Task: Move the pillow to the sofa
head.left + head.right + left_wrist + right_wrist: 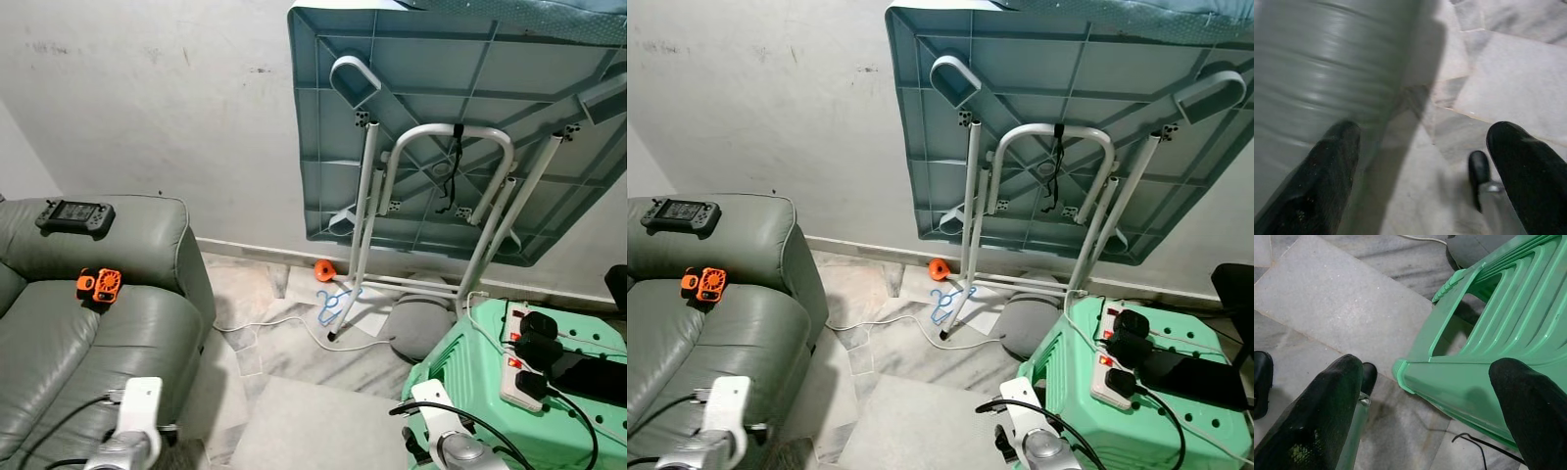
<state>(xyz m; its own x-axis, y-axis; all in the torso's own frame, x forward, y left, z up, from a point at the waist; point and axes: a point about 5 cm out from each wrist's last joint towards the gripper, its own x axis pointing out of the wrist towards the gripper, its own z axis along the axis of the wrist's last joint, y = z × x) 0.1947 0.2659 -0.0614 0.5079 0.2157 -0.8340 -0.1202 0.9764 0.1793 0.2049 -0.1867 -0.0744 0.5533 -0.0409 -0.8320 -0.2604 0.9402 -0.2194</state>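
Grey pillow (419,327) on floor behind green stool (1488,333), beyond wide-spread, empty right pincer (1425,411).

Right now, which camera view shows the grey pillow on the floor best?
The left eye view: the grey pillow lies on the floor by the green stool. The right eye view shows it similarly; the right wrist view catches just an edge.

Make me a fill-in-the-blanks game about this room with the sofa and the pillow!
1. The grey pillow lies on the ____, beside the green stool.
2. The orange gadget sits on the grey ____.
3. The folded table leans against the ____.
4. The power strip lies on top of the green ____.

Missing words: floor; sofa; wall; stool
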